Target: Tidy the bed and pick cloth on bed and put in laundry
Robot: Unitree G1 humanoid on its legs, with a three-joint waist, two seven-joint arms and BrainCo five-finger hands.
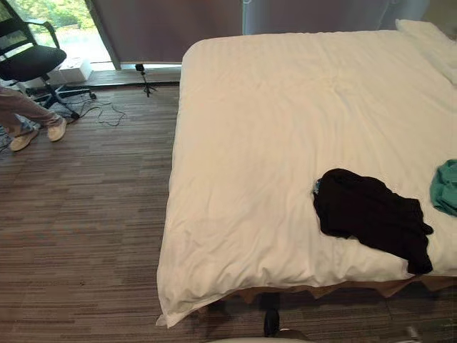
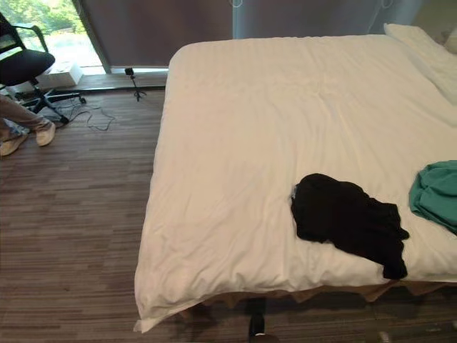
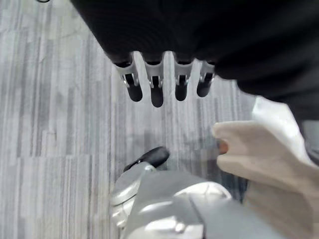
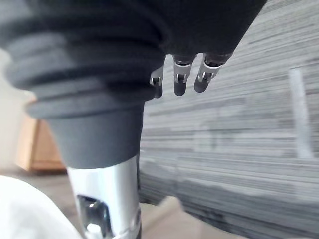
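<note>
Black cloth (image 1: 371,218) first, I'd grab its bunched middle, since left robot hand (image 3: 157,89) and right robot hand (image 4: 179,79) dangle loose, empty.

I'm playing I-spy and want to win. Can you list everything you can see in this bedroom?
bed: one, white duvet, right side of the room
pillow: one, white, bed's far right corner
black garment: one, crumpled on the duvet near the bed's near edge
teal garment: one, on the duvet, right of the black one
office chair: one, black, far left by the window
box: one, white, behind the chair
tripod: one, small, black, on the floor by the far wall
cables: a tangle, dark, near the chair
carpet: striped grey-brown
person's legs: two, light trousers, pale shoes, far left
left hand: silver, open, over the carpet
right hand: silver, open, over the carpet
</note>
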